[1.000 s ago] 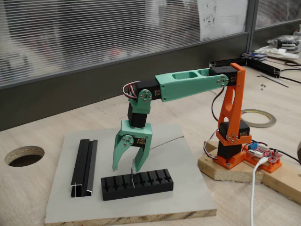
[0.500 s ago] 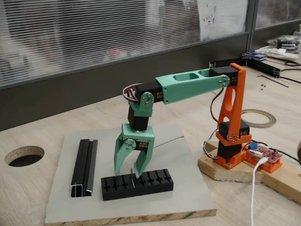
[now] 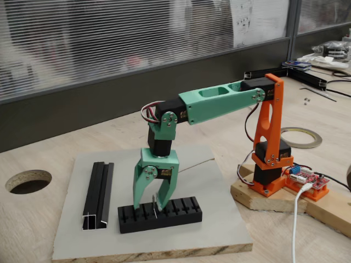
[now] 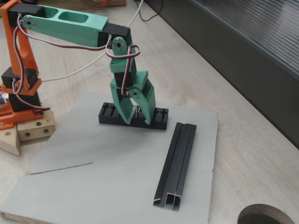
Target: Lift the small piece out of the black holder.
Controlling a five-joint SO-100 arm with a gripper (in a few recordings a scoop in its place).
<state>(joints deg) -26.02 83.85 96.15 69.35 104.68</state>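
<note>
Between the gripper's (image 3: 149, 209) spread green fingers stands 1 small piece (image 3: 155, 208), a thin grey metal strip upright in 1 black holder (image 3: 159, 215), approx mid-row of its slots. Jaws apart, straddling it, no visible contact. 1 black channel rail (image 4: 177, 163) lies beside; the other fixed view shows its silver end. Grey board (image 3: 219, 219) underneath.

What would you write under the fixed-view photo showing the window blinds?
Green claw open astride the small piece standing in the black holder.
</note>
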